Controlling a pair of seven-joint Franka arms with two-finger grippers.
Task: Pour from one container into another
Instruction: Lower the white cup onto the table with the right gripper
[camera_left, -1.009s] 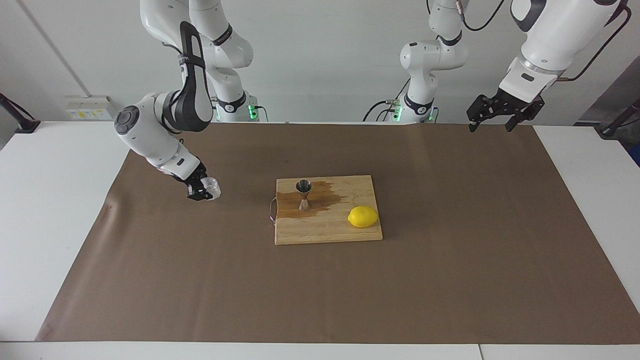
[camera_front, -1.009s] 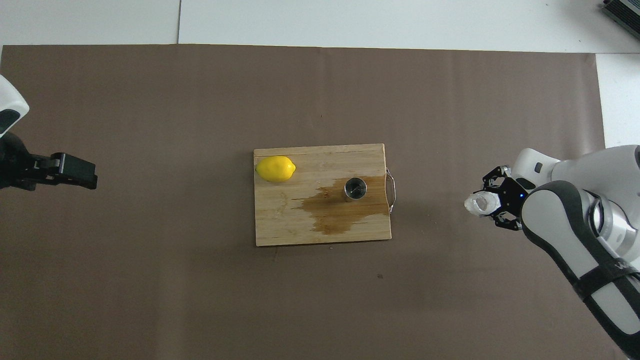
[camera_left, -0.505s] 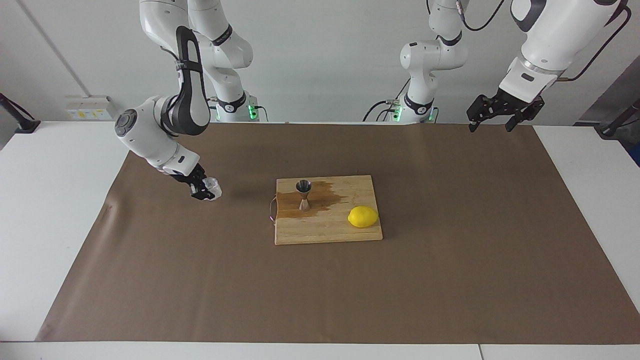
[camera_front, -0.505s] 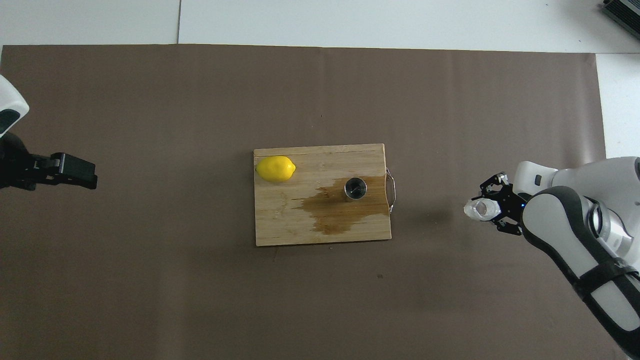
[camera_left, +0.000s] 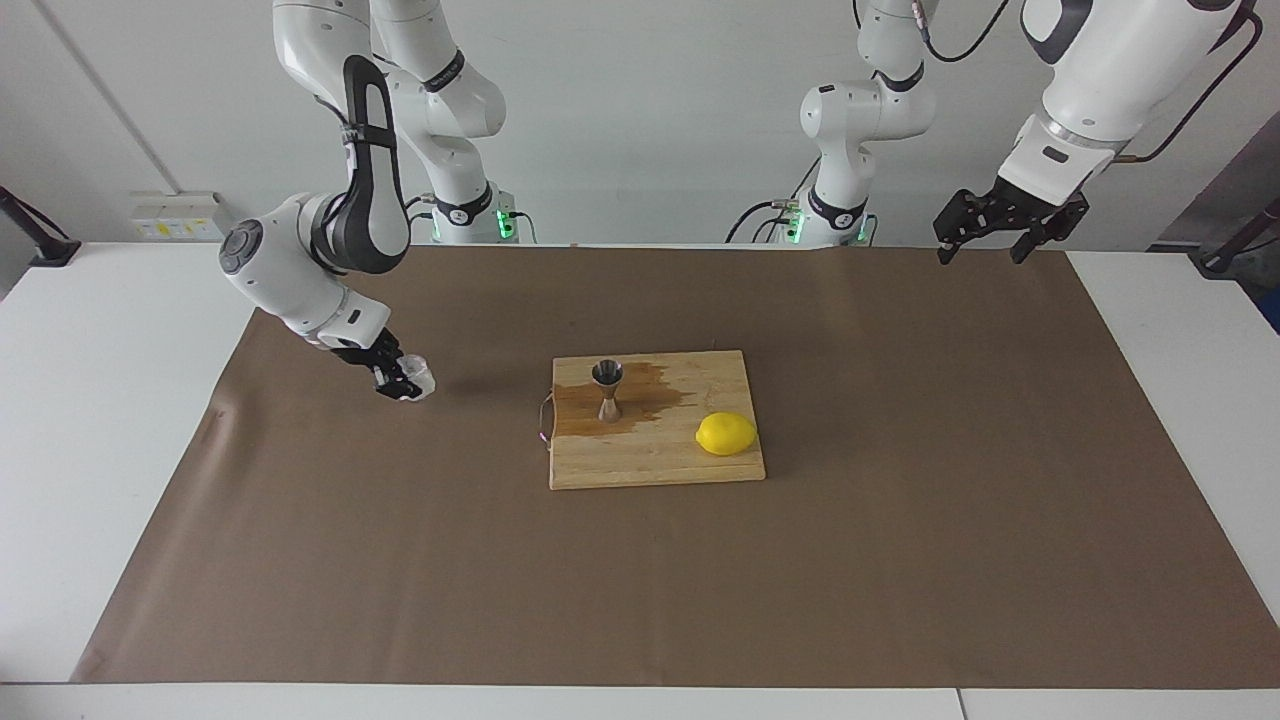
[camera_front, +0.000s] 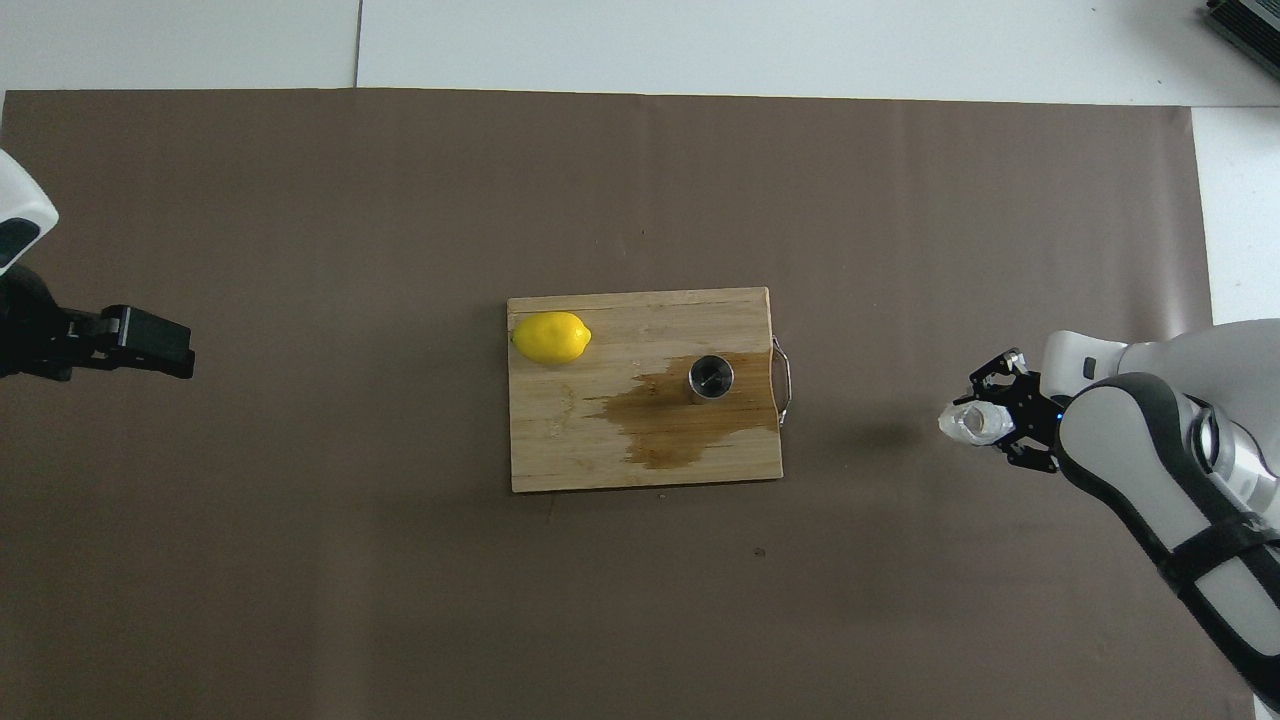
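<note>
One glass cup (camera_left: 417, 381) lower, right pincer (camera_left: 398, 381) retreating.

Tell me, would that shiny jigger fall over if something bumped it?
Probably, yes. The jigger stands upright on a narrow waist and small foot, so a bump up high could tip it. The board under it looks wet, so it might slide too. Being metal, it likely wouldn't break.

Premises: a robotics laboratory. Two white industrial arms (camera_left: 330, 230) are mounted at the 12 o'clock edge of a white tabletop (camera_left: 110, 400), their bases showing green status lights (camera_left: 500, 222). Brown protective paper (camera_left: 900, 500) covers the work surface. Bare white walls, exposed cabling (camera_left: 770, 215), a wall socket strip (camera_left: 178, 215) at 10 o'clock.
</note>
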